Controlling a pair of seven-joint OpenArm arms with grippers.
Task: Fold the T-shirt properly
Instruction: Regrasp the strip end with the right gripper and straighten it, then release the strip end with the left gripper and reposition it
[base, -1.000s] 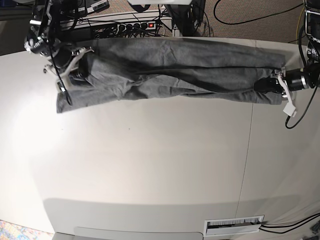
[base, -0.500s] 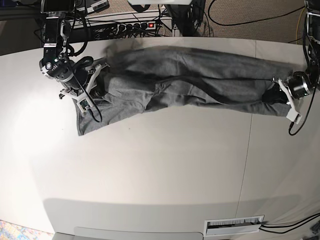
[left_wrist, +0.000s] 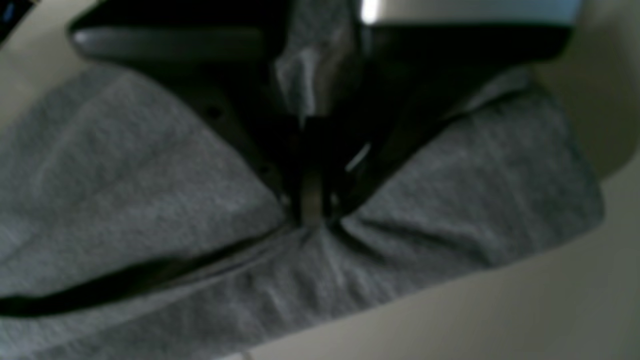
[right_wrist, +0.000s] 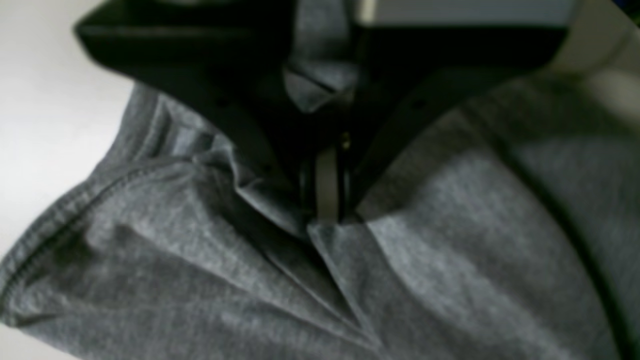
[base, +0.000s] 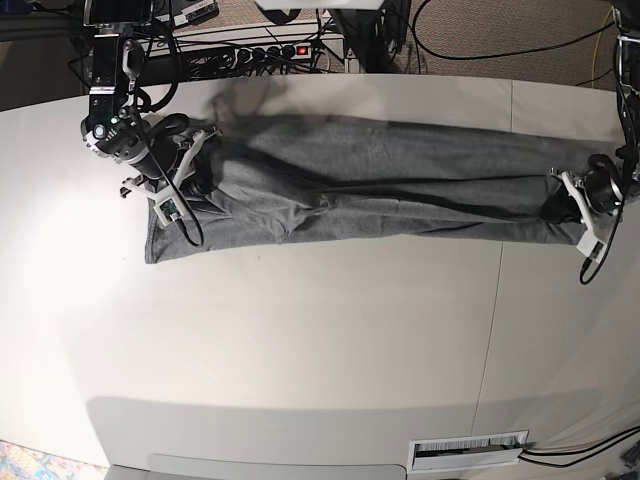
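While the T-shirt (base: 370, 190) lies stretched across the upper worktop (base: 300, 340), both grippers' jaws pinch its ends: right gripper (base: 185, 165) at upper left, left gripper (base: 562, 195) at right. A power strip (base: 265, 50) and cables (base: 500, 40) crowd the top edge.

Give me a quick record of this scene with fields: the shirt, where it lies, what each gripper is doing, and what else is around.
item: T-shirt, grey, stretched into a long band between the two arms
surface: white table
shirt state: wrinkled, long creases along its length
left gripper: shut on one end of the shirt
right gripper: shut on the other end
beyond table: power strip and cables
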